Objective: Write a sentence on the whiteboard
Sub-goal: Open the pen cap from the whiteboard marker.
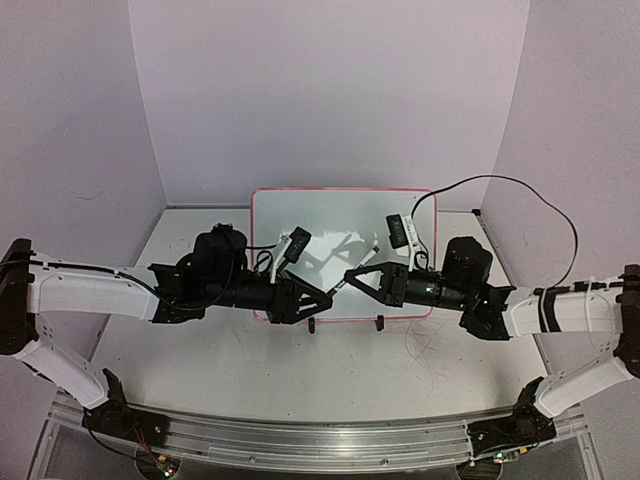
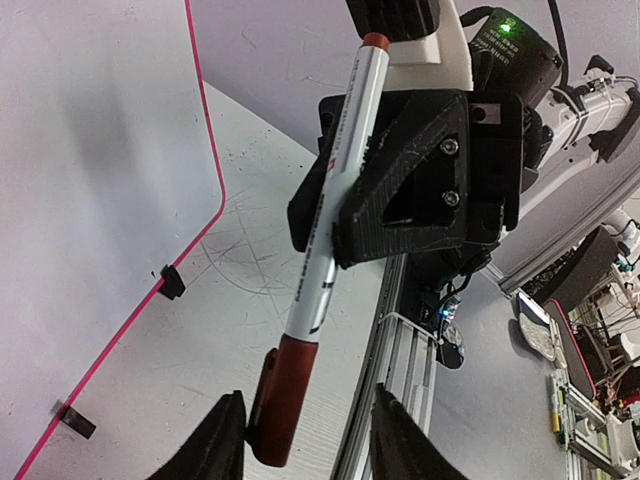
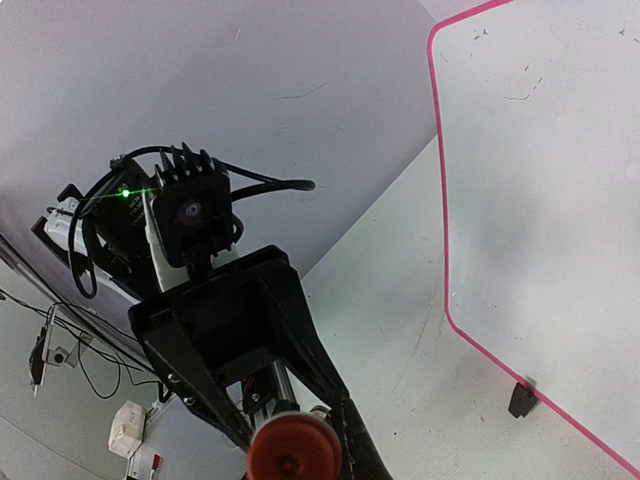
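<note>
The whiteboard [image 1: 340, 215] leans at the back middle of the table, its glossy white panel blank in every view [image 2: 90, 200] [image 3: 540, 200]; no sentence shows on it. My right gripper [image 1: 352, 277] is shut on a white marker [image 2: 335, 210] and holds it above the table in front of the board's lower edge. The marker's dark red cap [image 2: 285, 400] points into my left gripper [image 2: 310, 440], which is open. The cap sits between the jaws, close to the left finger [image 2: 225, 440], with a gap to the right one. The marker's red tail end [image 3: 290, 450] faces the right wrist camera.
Two black clip feet [image 1: 312, 325] [image 1: 379, 322] hold the board's lower edge. An aluminium rail [image 1: 320, 440] runs along the near table edge. Walls close in the left, back and right. A black cable [image 1: 520, 190] arcs over the right arm.
</note>
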### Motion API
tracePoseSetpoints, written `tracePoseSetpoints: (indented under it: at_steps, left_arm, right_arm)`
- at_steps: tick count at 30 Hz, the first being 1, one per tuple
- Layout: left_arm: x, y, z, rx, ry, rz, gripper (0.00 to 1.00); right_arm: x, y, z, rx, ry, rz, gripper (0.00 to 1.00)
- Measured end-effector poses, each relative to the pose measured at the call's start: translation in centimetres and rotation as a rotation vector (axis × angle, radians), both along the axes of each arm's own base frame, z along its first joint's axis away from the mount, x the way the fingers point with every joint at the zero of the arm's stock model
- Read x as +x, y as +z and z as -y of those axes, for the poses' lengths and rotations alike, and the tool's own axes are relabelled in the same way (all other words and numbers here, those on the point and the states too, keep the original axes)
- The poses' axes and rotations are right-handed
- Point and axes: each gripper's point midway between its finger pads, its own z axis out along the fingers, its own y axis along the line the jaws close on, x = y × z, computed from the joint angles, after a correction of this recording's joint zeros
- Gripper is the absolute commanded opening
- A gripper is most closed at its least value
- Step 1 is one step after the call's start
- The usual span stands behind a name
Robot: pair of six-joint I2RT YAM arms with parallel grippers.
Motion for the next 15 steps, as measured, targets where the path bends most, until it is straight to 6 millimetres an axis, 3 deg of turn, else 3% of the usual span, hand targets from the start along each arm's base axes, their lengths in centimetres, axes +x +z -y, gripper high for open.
tracePoseSetpoints:
  at_steps: [7, 15]
  left_arm:
    - [-0.06, -0.66, 0.18, 0.013, -0.012, -0.003, 0.17]
    - [-0.38, -0.77, 0.34, 0.015, -0.038, 0.024, 0.03]
  right_arm:
    - [-0.66, -0.08, -0.16, -0.003, 0.039, -0.007, 0.00]
    - [-1.04, -0.02, -0.29, 0.001, 0.062, -0.042, 0.00]
